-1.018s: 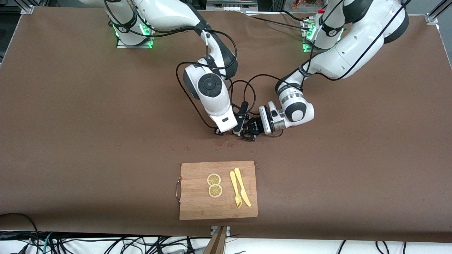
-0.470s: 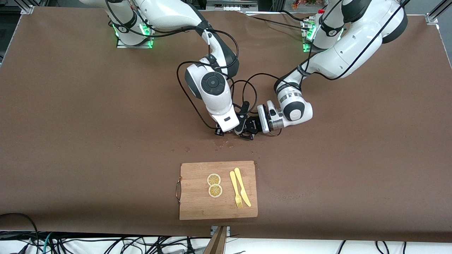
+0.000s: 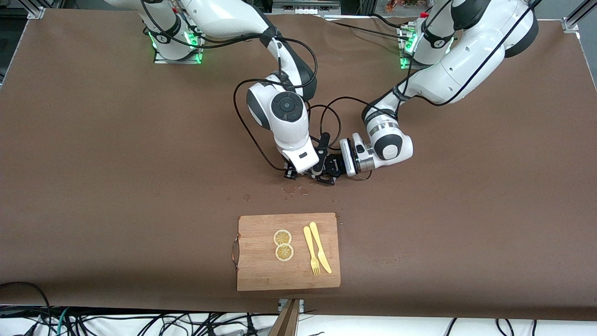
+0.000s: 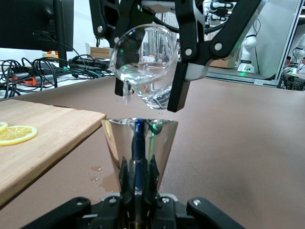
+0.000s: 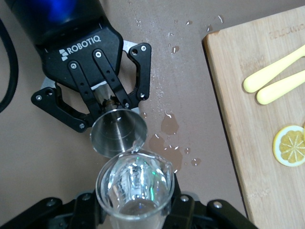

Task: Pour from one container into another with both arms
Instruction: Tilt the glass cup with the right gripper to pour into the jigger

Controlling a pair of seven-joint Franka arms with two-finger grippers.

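I have two arms working at the middle of the table (image 3: 93, 140), so the pour lands away from the cutting board (image 3: 261, 275), which lies at six o'clock from my hands. My right gripper (image 5: 138, 210) clamps one glass beaker (image 5: 135, 182), tipped so its spout hangs over the cup's rim. My left gripper (image 5: 102, 102) clamps one steel cup (image 5: 119, 132), upright beneath to catch the water. On the one board: two lemon slices (image 3: 283, 245), one fork (image 3: 311, 250), one knife (image 3: 321, 247).
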